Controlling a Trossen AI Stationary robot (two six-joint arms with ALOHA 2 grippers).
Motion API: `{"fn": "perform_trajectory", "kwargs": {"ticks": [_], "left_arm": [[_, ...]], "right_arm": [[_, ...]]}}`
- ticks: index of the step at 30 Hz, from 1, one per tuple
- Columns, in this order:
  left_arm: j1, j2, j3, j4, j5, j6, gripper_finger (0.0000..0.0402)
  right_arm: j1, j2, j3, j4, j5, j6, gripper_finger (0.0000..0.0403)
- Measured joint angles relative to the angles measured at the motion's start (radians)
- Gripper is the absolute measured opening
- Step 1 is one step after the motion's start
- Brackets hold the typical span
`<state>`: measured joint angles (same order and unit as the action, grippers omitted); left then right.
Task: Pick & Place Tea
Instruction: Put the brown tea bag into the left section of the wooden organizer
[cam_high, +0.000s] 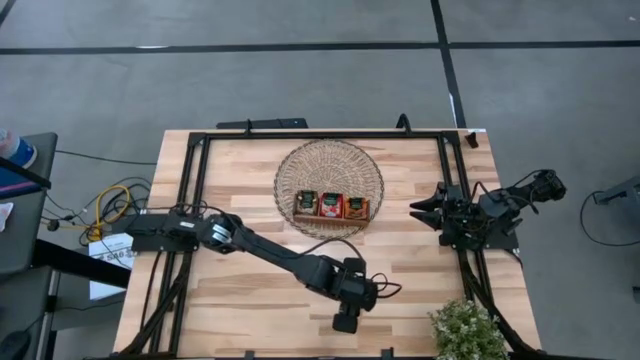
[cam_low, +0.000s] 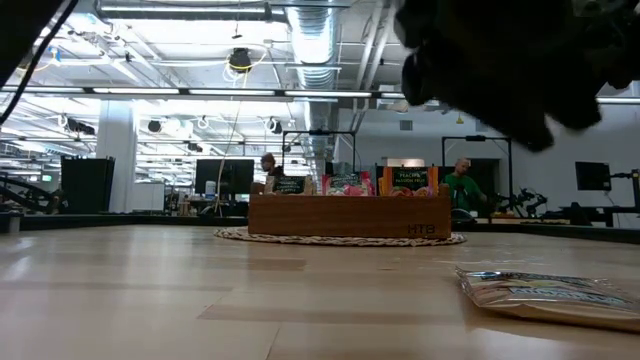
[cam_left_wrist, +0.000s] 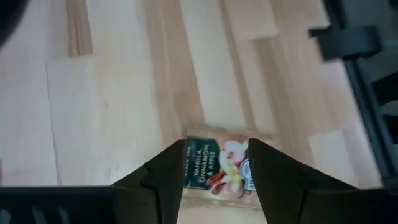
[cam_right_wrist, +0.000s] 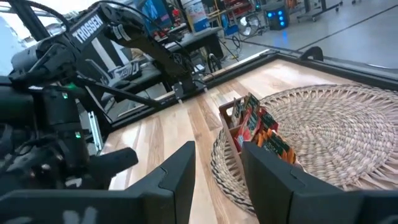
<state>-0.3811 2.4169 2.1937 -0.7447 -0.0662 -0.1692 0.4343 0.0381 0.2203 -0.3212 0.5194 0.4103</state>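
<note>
With its jaws spread, the left gripper hovers over a vanilla-cinnamon-apple tea sachet lying flat on the table near the front edge, so closing too high could merely skid the thin packet away.

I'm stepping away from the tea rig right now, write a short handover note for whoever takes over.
Left gripper: open, hovering over a tea sachet lying flat near the table's front edge; nothing gripped yet.
Right gripper: open, empty, parked at the table's right side.
Wooden tray sits on the wicker basket with sachets standing in all three compartments.
Left: grasp the loose sachet and take it to the tray.
</note>
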Motion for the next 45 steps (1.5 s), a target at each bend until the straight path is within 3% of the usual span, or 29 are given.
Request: {"fn": "perform_trajectory", "kwargs": {"ticks": [11, 18, 24, 35, 40, 45], "left_arm": [[0.002, 0.058, 0.002, -0.012, -0.099, 0.023, 0.0165], [-0.005, 0.109, 0.0, -0.015, -0.094, 0.02, 0.0165], [-0.023, 0.125, 0.004, -0.067, -0.186, 0.019, 0.0165], [-0.053, 0.124, 0.006, -0.4, -0.32, -0.09, 0.0165], [-0.063, 0.122, 0.004, -0.532, -0.302, -0.143, 0.0165], [-0.064, 0.12, 0.002, -0.617, -0.197, -0.21, 0.0165]], "right_arm": [[0.0, 0.0, 0.0, -0.016, 0.0, 0.0, 0.0123], [0.0, 0.0, 0.0, -0.023, 0.001, 0.0, 0.0123], [0.0, -0.001, 0.0, -0.023, 0.003, 0.0, 0.0123], [0.0, 0.0, 0.0, -0.025, 0.002, 0.0, 0.0123], [0.0, 0.0, 0.0, -0.023, 0.002, 0.0, 0.0123], [0.0, 0.0, 0.0, -0.013, 0.002, 0.0, 0.0123]]}}
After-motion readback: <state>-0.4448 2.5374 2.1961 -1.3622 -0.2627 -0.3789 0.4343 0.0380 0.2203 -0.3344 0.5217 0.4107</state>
